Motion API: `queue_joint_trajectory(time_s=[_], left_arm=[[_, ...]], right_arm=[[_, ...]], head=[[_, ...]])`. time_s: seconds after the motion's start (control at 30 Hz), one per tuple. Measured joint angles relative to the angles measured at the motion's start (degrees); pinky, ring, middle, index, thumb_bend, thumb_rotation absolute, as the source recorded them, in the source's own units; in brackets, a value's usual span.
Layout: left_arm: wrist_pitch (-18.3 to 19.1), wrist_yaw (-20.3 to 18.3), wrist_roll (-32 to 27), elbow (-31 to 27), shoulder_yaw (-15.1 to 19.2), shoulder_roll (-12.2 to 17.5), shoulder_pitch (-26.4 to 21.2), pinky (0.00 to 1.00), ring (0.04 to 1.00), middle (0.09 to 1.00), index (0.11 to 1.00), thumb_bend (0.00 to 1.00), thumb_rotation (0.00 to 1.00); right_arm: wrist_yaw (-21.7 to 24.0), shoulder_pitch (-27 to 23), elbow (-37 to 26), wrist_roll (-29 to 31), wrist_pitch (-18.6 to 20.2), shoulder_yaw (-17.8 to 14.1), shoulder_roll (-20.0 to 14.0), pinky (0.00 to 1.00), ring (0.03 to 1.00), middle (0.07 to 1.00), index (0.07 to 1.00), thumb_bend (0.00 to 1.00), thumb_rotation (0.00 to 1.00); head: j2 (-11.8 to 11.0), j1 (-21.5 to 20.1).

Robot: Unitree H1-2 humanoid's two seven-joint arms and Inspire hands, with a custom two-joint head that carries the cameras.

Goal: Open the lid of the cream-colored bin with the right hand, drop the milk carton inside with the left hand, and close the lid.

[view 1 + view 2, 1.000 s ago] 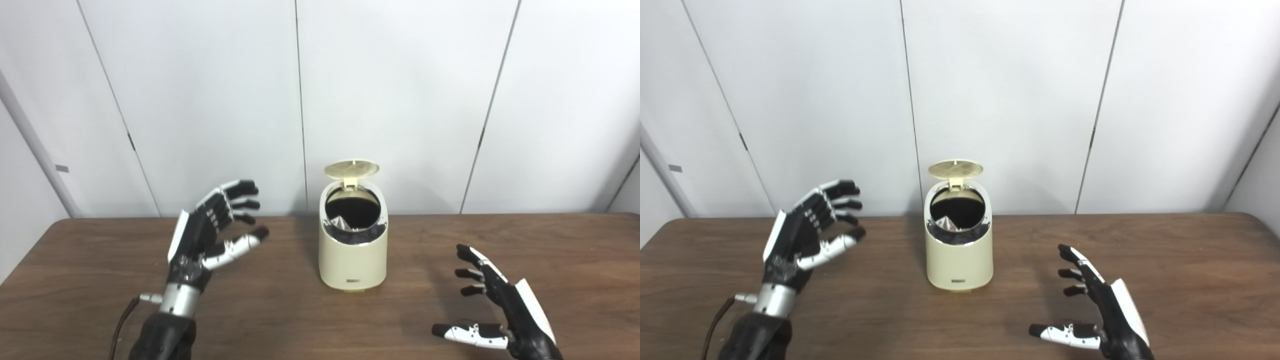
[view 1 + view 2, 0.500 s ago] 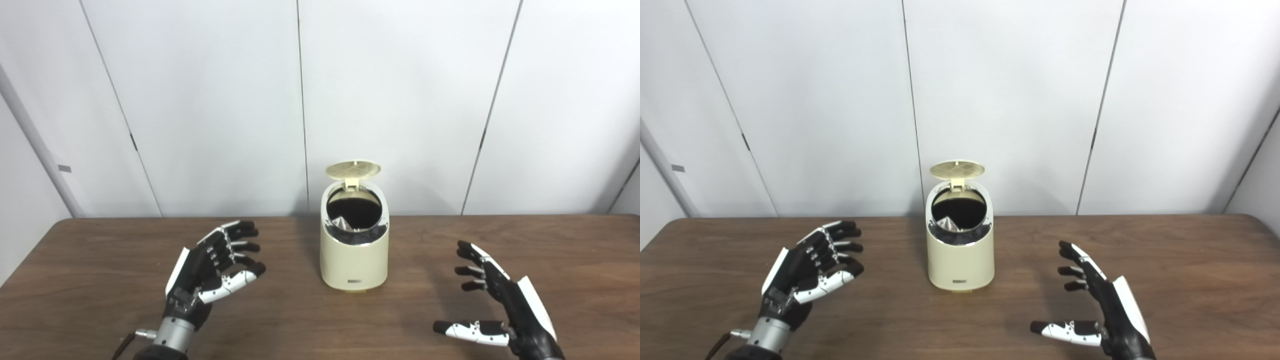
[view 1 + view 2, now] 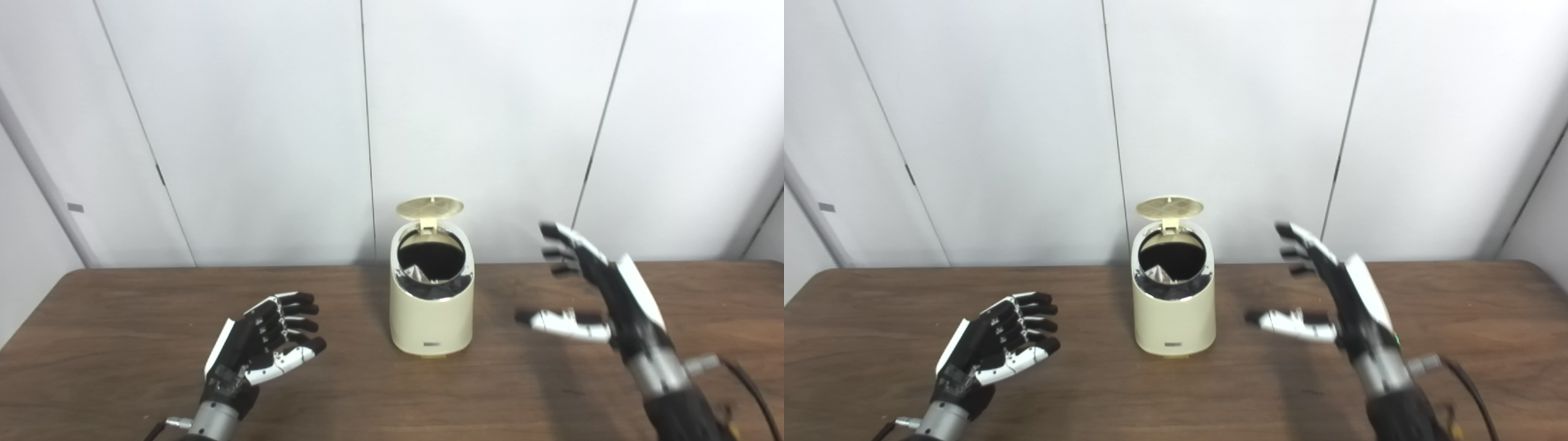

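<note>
The cream-colored bin [image 3: 432,312] stands mid-table near the back edge, its round lid [image 3: 429,207] tipped up and open behind the mouth. A pale folded corner of the milk carton [image 3: 418,272] shows inside the dark opening. My left hand [image 3: 260,343] rests low over the table to the left of the bin, open and holding nothing. My right hand [image 3: 597,288] is raised in the air to the right of the bin, fingers spread, open, about level with the bin's mouth and apart from it.
The brown wooden table [image 3: 122,343] runs the width of the view, with white wall panels [image 3: 245,122] right behind its back edge. A cable [image 3: 744,380] trails from my right wrist.
My right hand has risen from near the table's front edge and moved toward the bin's upper right. My left hand has sunk lower toward the table. The bin and lid are unchanged.
</note>
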Motion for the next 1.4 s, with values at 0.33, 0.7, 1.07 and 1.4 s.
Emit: queue_joint_trajectory(time_s=[0.33, 0.7, 1.07, 1.4], left_arm=[[-2.37, -2.00, 1.12, 2.73, 0.70, -0.58, 0.02, 0.49, 0.586, 0.662, 0.676, 0.69, 0.04], [-3.31, -2.31, 1.30, 3.54, 1.31, -1.91, -0.03, 0.49, 0.591, 0.664, 0.687, 0.69, 0.06], [-3.52, -2.14, 1.93, 3.53, 1.39, -1.91, -0.03, 0.48, 0.582, 0.658, 0.684, 0.68, 0.02], [-3.43, -2.12, 2.77, 3.51, 1.68, -2.06, -0.03, 0.49, 0.590, 0.657, 0.682, 0.69, 0.04]], right_arm=[[5.02, -13.41, 2.98, -3.22, 6.25, 5.91, 0.05, 0.69, 0.819, 0.870, 0.844, 0.72, 0.57], [13.35, -20.24, 7.82, -8.76, 7.17, 12.31, -4.13, 0.84, 0.927, 0.906, 0.874, 0.71, 0.64], [17.67, -20.40, 7.14, -8.01, 5.44, 13.91, -4.92, 0.89, 0.993, 0.889, 0.842, 0.75, 0.66], [20.20, -17.24, 3.30, -8.50, 3.59, 14.16, -7.40, 0.88, 1.000, 0.867, 0.830, 0.76, 0.69]], head=[[-0.35, -0.09], [-0.26, 0.35], [0.35, 0.88], [0.79, 0.97]])
